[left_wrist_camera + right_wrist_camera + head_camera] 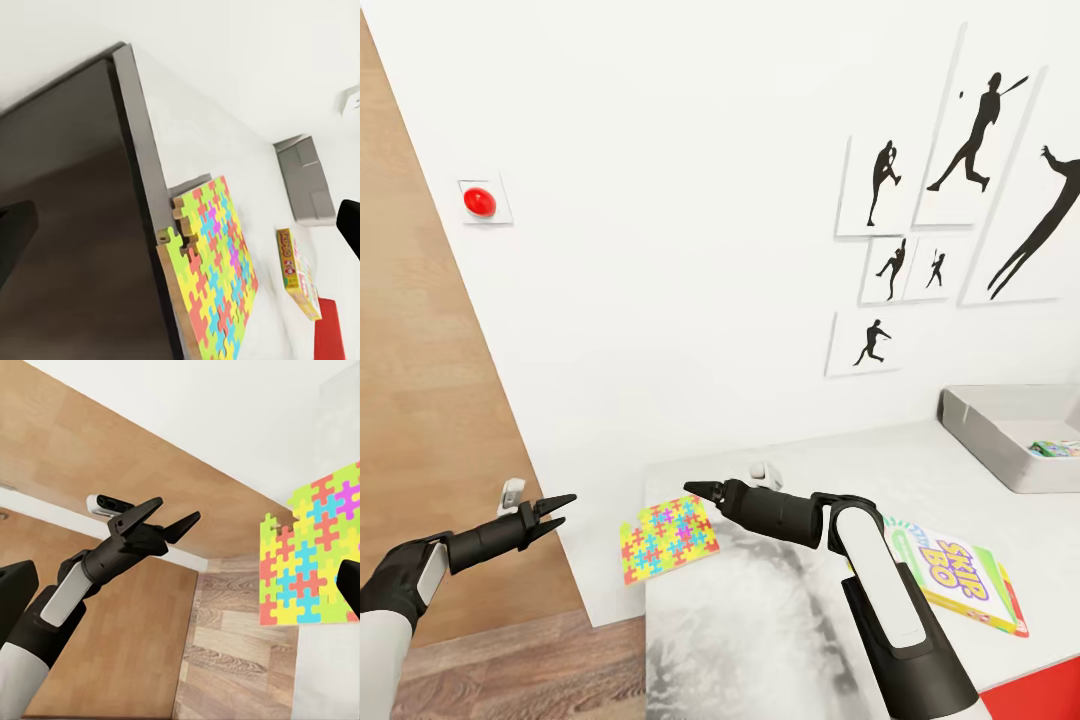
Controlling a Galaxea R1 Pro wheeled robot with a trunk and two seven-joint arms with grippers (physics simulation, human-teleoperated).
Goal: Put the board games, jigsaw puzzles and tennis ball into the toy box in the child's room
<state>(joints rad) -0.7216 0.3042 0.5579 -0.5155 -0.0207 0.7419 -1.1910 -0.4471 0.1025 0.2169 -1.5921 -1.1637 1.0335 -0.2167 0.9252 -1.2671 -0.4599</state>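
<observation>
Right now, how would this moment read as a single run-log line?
left gripper: open, off table edge | right gripper: open, above jigsaw puzzle overhanging table corner | board game: on table | toy box: holds a toy

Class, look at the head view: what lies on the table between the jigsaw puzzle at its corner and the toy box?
Between the jigsaw puzzle and the toy box, the head view shows the right arm and the Skip-Bo game box.

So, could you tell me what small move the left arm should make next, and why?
Probably ease the open left gripper toward the jigsaw puzzle: it overhangs the table edge facing that gripper, nothing is held, and the toy box waits further along.
</observation>
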